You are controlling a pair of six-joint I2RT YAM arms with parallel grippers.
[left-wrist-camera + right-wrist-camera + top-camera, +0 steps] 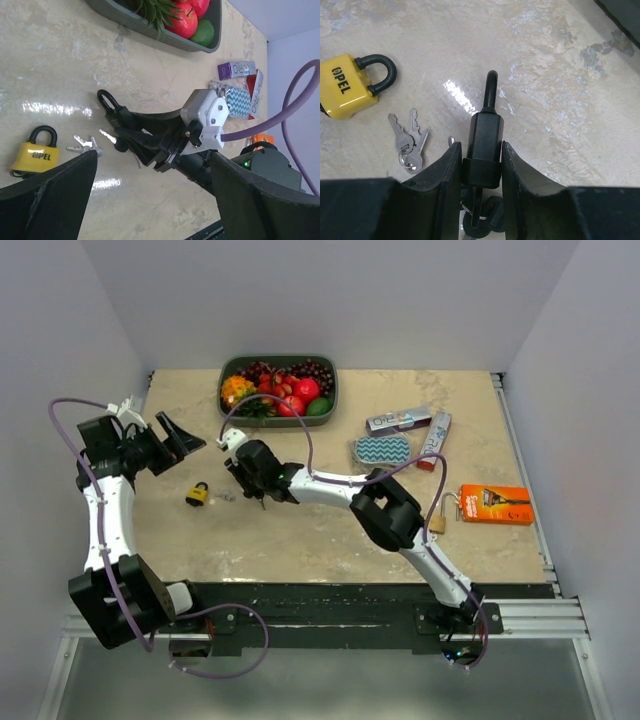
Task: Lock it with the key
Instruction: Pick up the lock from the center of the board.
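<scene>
My right gripper (481, 150) is clamped on the body of a black padlock (485, 132), left of the worktop's (300, 540) middle. Its long axis runs straight away from the wrist, shackle leading. Its lower end, where a wire ring shows, sits back between the fingers. Loose keys (409, 142) lie beside a yellow padlock (347, 87). My left gripper (185, 437) hangs spread wide.

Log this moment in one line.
right gripper: shut on black padlock | left gripper: open, empty | yellow padlock, keys: loose on table
</scene>
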